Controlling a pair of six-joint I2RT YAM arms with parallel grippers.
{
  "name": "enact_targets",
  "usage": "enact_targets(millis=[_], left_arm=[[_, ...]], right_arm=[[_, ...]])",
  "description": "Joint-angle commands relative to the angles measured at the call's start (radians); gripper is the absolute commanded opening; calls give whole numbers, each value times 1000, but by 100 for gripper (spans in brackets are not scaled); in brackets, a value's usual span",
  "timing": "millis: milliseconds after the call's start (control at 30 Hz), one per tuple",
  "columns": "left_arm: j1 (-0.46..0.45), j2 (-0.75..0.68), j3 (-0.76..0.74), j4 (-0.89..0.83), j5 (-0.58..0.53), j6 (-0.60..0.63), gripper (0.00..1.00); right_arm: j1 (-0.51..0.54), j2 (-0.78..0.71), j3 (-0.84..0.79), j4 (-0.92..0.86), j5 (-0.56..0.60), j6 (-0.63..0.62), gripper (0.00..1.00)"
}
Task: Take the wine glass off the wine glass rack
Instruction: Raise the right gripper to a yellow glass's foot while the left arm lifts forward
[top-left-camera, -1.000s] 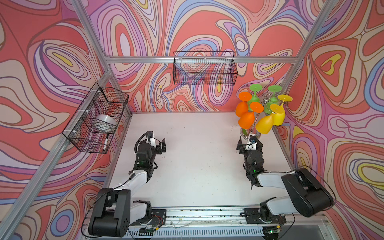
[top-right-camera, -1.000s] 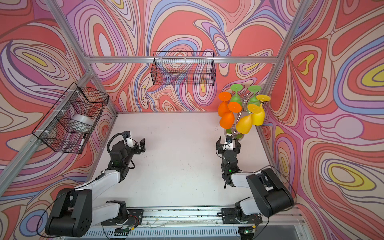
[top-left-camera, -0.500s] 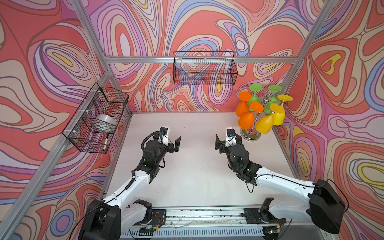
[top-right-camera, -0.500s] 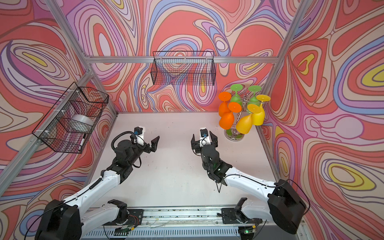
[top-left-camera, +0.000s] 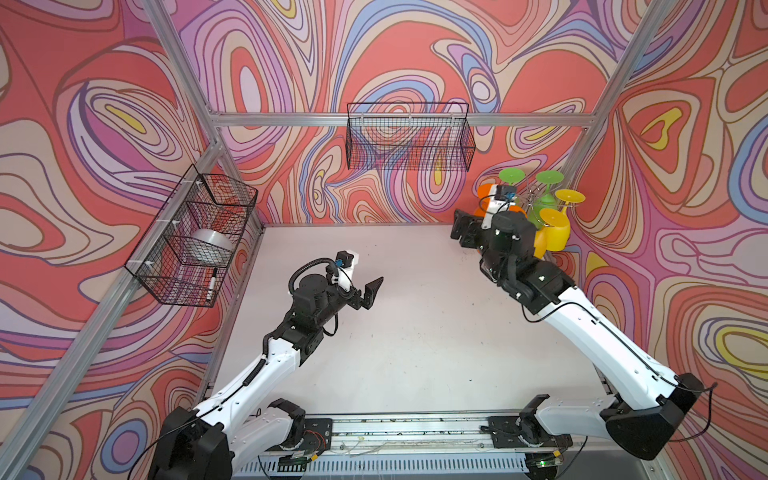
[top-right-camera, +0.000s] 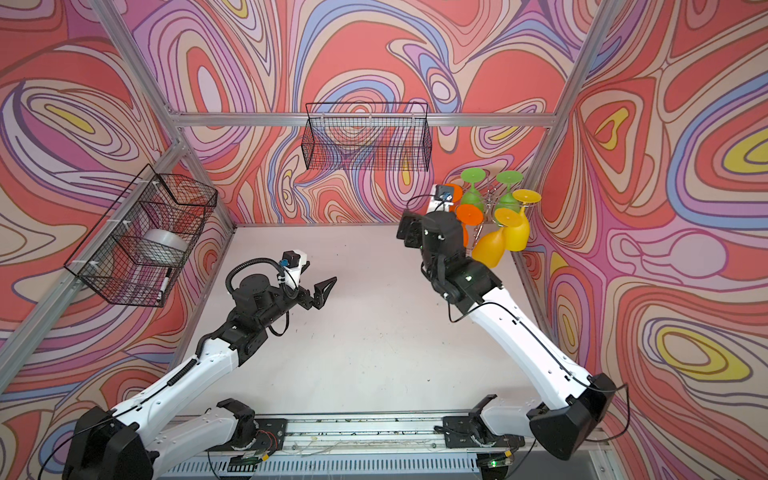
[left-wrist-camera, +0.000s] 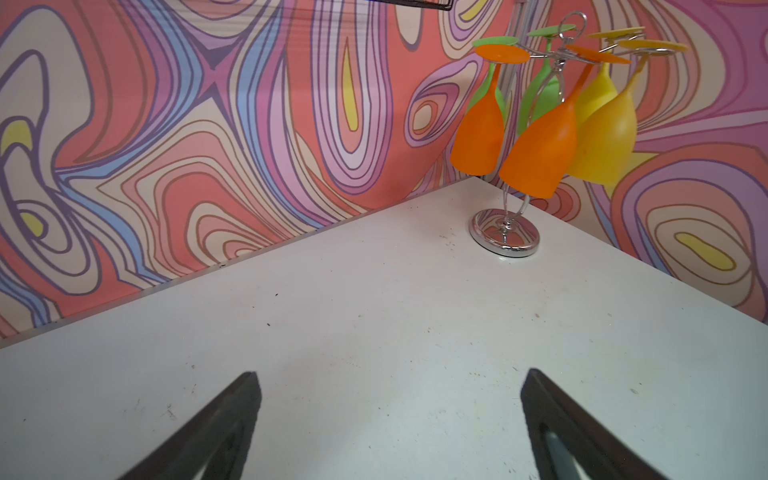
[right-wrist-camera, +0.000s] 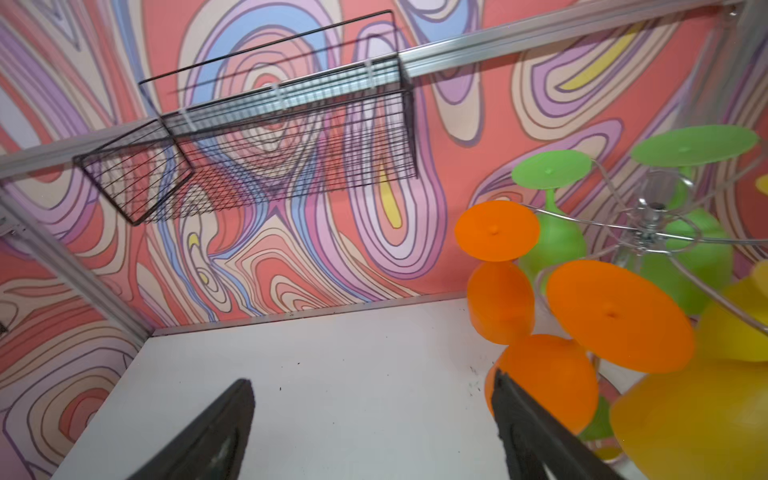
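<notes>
The left arm (top-left-camera: 257, 370) and right arm (top-left-camera: 602, 332) are white with black joints, black cables (top-left-camera: 316, 260), and dark pointed fingers (left-wrist-camera: 216, 436).

back-wall mesh basket (top-left-camera: 409, 141); side basket (top-left-camera: 176, 286) holds silvery roll (top-left-camera: 210, 245), pen (top-left-camera: 212, 284).

Table (top-left-camera: 415, 332) middle: open passage. Wine glass rack (left-wrist-camera: 505, 239) at 1 o'clock corner, walls (left-wrist-camera: 685, 137) close behind. Hanging glasses (left-wrist-camera: 598, 141) crowd its stem; right gripper (right-wrist-camera: 371, 380) spread wide, one finger just beside orange glass (right-wrist-camera: 548, 374). Basket (top-left-camera: 409, 137) overhangs 12 o'clock.
</notes>
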Motion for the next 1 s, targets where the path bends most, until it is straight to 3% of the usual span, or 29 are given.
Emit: enact_targets(millis=[0, 233, 533, 733, 967], left_arm=[[-42, -35, 28, -50, 9, 41, 100], [-113, -54, 43, -85, 13, 58, 100], [-154, -60, 59, -117, 49, 59, 100], [-159, -60, 62, -121, 68, 59, 99], [-165, -57, 65, -122, 90, 54, 98]], right_arm=[[-41, 8, 128, -205, -95, 97, 94], [-240, -59, 194, -275, -203, 245, 94], [-628, -20, 247, -357, -661, 429, 90], [-845, -27, 195, -333, -863, 547, 83], [-931, -8, 74, -227, -965, 707, 73]])
